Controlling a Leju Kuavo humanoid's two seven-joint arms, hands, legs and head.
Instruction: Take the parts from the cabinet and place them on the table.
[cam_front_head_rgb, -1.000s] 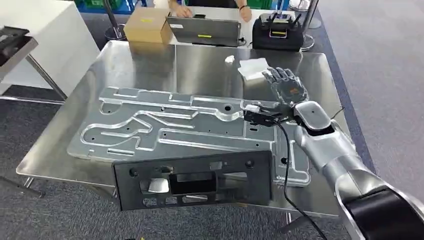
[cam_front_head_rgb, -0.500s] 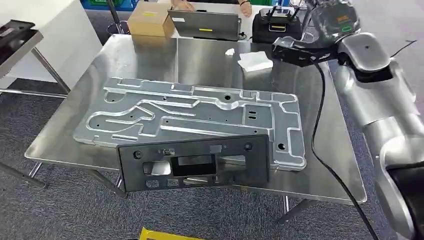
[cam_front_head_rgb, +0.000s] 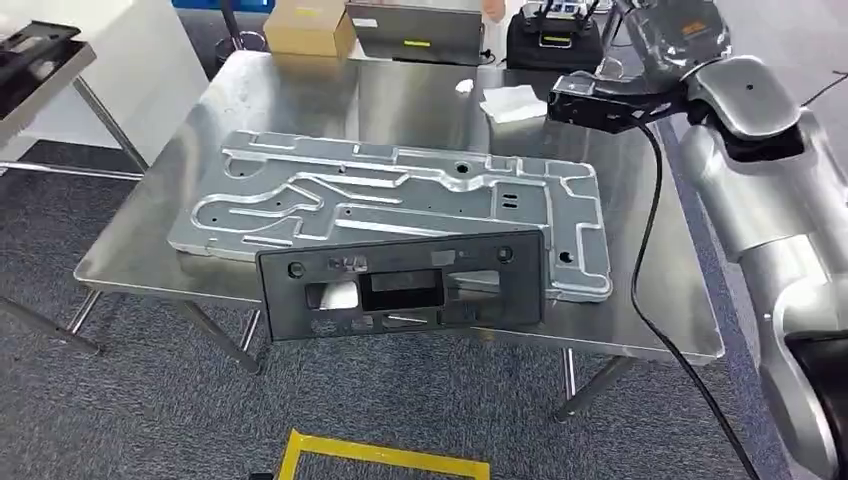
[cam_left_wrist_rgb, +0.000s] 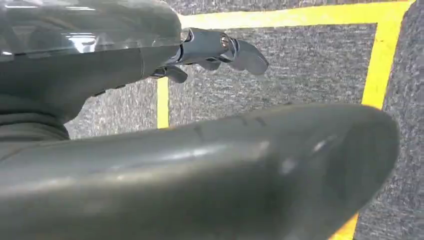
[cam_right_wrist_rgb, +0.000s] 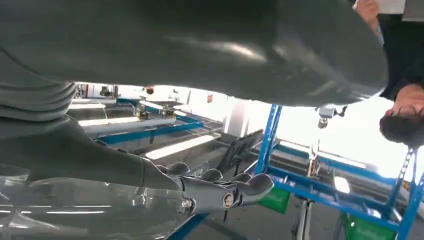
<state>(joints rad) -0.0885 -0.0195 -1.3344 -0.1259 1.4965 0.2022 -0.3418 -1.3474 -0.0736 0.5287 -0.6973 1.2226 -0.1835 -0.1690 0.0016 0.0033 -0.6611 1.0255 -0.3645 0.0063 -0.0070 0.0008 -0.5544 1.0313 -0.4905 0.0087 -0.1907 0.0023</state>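
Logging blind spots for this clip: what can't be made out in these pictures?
- Head view: the right robot hand is cut off by the top edge; whether it holds anything is unclear.
- Head view: the black panel hides the near edge of the metal plate.
- Head view: the laptop and cardboard box are cut off by the top edge.
- Left wrist view: the blurred thumb hides most of the floor; the left robot hand shows nothing held.

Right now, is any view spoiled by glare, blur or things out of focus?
Head view: sharp, with soft reflections on the steel table. Left wrist view: the near grey cover is blurred, the left hand fairly sharp. Right wrist view: background windows blown out, the right hand dim against them.
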